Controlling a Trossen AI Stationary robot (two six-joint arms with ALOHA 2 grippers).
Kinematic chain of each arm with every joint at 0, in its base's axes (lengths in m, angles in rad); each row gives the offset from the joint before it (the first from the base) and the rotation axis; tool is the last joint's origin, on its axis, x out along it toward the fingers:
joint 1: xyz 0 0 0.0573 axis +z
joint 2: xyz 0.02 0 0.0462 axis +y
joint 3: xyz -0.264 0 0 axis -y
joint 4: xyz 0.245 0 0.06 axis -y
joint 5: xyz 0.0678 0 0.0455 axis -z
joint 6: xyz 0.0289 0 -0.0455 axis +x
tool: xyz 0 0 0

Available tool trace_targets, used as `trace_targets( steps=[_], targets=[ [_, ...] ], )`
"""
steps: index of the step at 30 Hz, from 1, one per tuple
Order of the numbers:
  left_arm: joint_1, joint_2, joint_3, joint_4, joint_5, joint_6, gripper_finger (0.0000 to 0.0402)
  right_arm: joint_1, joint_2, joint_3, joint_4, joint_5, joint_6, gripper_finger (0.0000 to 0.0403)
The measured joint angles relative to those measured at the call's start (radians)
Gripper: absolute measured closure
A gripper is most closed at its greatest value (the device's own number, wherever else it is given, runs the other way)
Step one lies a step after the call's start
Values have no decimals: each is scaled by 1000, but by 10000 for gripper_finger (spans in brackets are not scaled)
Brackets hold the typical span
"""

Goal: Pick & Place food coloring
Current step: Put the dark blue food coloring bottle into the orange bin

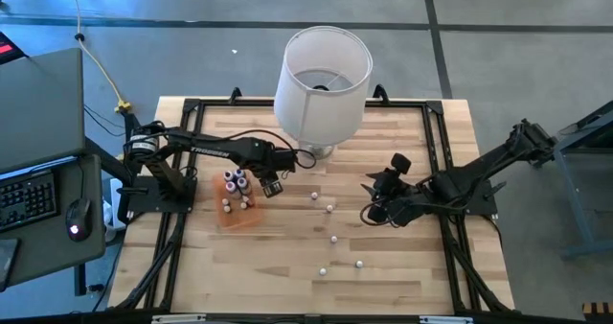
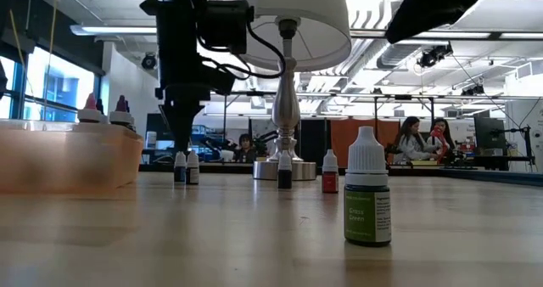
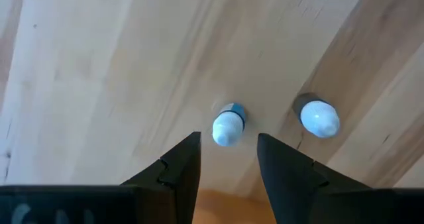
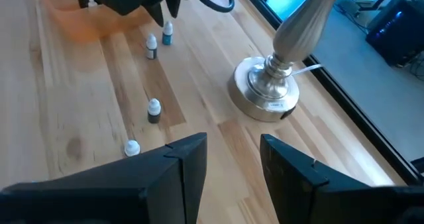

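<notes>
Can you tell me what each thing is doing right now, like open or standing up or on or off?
left gripper: fingers open, above a bottle, holding nothing.
right gripper: fingers open, empty, above bare table.
bottle under the left gripper: upright, cap on.
green bottle: upright, capped.
orange tray: holds a few upright bottles.
lamp: upright; lit or not, cannot tell.

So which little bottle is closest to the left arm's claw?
The blue-collared bottle just ahead of the left end effector, lined up with its open gap; its neighbour stands off to one side.
</notes>
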Motion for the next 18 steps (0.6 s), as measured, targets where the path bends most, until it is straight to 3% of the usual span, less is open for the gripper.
trace_targets(
  steps=[18],
  targets=[
    [-2,0,0,30,-11,0,257,0,0,1,1,0,0,269]
  ],
)
